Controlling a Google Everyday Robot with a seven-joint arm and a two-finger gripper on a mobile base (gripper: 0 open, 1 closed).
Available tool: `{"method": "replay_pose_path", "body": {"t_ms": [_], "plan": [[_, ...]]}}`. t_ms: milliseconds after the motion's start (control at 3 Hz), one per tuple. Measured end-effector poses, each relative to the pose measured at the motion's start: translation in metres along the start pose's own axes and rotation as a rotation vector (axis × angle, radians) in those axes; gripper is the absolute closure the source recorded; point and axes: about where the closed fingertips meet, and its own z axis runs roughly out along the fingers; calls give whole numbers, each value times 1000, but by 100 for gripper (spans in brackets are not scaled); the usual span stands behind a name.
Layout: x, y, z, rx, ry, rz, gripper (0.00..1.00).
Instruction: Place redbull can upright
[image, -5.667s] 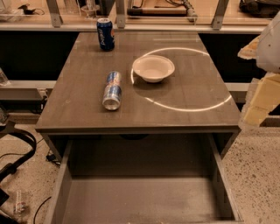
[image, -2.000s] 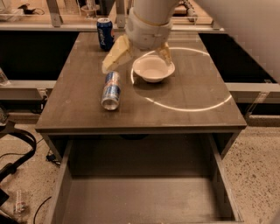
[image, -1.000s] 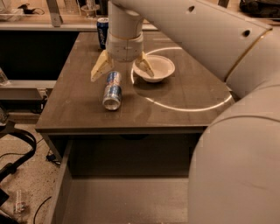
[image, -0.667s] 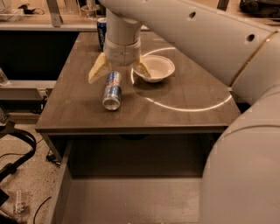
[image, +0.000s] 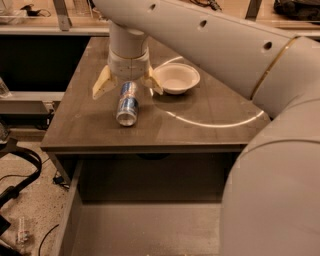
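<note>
I read the pincer (image: 128, 86) as positioned low over the table (image: 200, 127), pointing down from a thick white wrist (image: 128, 47). Its two cream fingers are spread apart. One finger (image: 103, 85) stands on the side away from the bowl, and the other finger (image: 152, 82) stands on the bowl side. Between them lies the far end of the redbull can (image: 127, 104). I see a clear gap between the can and the finger away from the bowl. On the bowl side I cannot tell whether the finger touches the can. Nothing is clamped.

The redbull can lies on its side on the table, not upright. Its long axis runs roughly from the far edge toward the near edge. Its silver round end (image: 126, 119) faces the near edge, and its far end sits under the wrist.

A white bowl (image: 176, 78) rests right side up on the table, just beside the bowl-side finger and apart from the can. A bright curved arc of light (image: 215, 125) crosses the table surface near the bowl.

The white arm (image: 225, 45) sweeps from the wrist across the upper picture and fills the right side. Below the table edge an open drawer (image: 145, 230) extends toward the camera. Dark cables (image: 20, 165) lie on the speckled floor beside the table.
</note>
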Motion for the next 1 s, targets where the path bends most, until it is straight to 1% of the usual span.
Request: {"method": "replay_pose_path", "body": {"t_ms": [333, 667, 1000], "plan": [[-7, -1, 8, 7, 16, 10, 0], [-10, -8, 14, 15, 67, 58, 3], [-10, -8, 19, 27, 87, 76, 23]]}}
